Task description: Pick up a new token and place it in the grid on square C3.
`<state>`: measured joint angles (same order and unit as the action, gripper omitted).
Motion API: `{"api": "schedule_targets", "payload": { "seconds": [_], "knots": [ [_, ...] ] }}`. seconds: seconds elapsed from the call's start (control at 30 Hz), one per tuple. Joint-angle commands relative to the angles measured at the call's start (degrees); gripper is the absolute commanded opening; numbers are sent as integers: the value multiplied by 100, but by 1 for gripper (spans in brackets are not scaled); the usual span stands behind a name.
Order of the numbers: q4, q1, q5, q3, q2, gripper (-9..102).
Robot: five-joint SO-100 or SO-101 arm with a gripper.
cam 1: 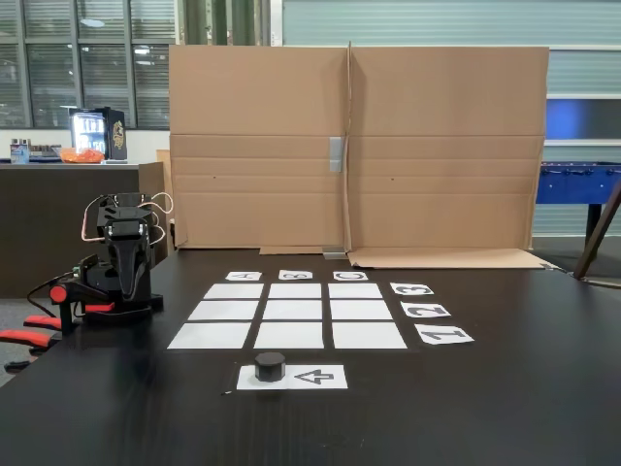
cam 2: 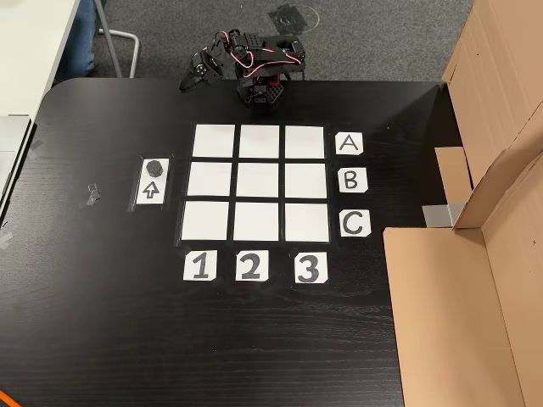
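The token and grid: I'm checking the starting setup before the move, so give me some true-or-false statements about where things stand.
1. The token sits on the arrow sheet. True.
2. Square C3 already holds a token. False: it is bare.
3. The gripper is holding the token. False: it is at the table's edge, far from the token.
4. All nine cells of the grid are bare. True.

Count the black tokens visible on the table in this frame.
1. The token sits on the arrow sheet beside the grid in both fixed views; none lies on any grid cell. Nothing visible could hide another.
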<state>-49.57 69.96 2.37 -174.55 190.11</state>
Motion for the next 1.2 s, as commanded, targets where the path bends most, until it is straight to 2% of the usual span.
{"api": "schedule_targets", "payload": {
  "seconds": [0.0,1.0,1.17],
  "knots": [
    [-44,-26,53,18,44,0],
    [-62,-53,62,26,35,0],
    [-272,-167,105,492,-466,0]
  ]
}}
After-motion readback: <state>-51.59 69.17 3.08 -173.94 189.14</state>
